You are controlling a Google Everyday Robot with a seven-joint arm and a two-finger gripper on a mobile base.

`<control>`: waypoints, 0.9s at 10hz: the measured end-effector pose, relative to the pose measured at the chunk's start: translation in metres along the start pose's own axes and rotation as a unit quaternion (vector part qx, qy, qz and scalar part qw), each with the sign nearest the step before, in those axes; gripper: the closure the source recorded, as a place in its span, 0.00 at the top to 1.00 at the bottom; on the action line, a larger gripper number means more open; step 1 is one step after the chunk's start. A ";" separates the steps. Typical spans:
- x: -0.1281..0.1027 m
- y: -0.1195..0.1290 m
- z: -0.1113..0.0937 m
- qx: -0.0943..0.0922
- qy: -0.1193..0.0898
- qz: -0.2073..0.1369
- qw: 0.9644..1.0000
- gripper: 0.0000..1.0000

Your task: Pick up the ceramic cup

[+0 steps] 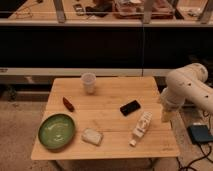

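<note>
1. Bulky white arm (187, 89) at the right side of the wooden table (112, 95): rounded joint held high, lower link bending down towards the table's right edge.
2. Gripper (165, 115) at the arm's lower end, pointing downward, just beside the table's right edge and about level with the black phone (130, 107).
3. Claw state: cannot tell whether released or clenched.
4. Ceramic cup (88, 82) upright near the table's back edge, left of centre, touching nothing and well apart from the gripper.
5. Brands, labels, writing: cannot tell on any item.
6. Count on the table: 1 ceramic cup, 1 black phone, 1 red oblong thing (68, 104), 1 green plate (57, 131), 1 flat white block (92, 136), 1 white bottle (141, 126).
7. Phone flat near the middle, angled. Bottle lying on its side between the phone and the front edge, nearest of all to the gripper. Block just beside the plate at front left. Red thing behind the plate, near the left edge.
8. 1 dark blue box (201, 134) on the floor at right, under the arm.
</note>
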 end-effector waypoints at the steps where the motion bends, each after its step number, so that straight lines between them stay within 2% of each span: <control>1: -0.013 -0.024 -0.010 0.024 -0.011 -0.023 0.999 0.65; 2: -0.031 -0.053 -0.023 0.058 -0.026 -0.057 0.996 0.65; 3: -0.054 -0.084 -0.040 0.101 -0.047 -0.100 0.989 0.65; 4: -0.075 -0.106 -0.055 0.142 -0.070 -0.145 0.977 0.65; 5: -0.097 -0.122 -0.068 0.180 -0.097 -0.193 0.960 0.65; 6: -0.117 -0.131 -0.075 0.211 -0.125 -0.250 0.937 0.65; 7: -0.126 -0.136 -0.079 0.230 -0.141 -0.283 0.920 0.65; 9: -0.144 -0.146 -0.089 0.274 -0.169 -0.345 0.881 0.65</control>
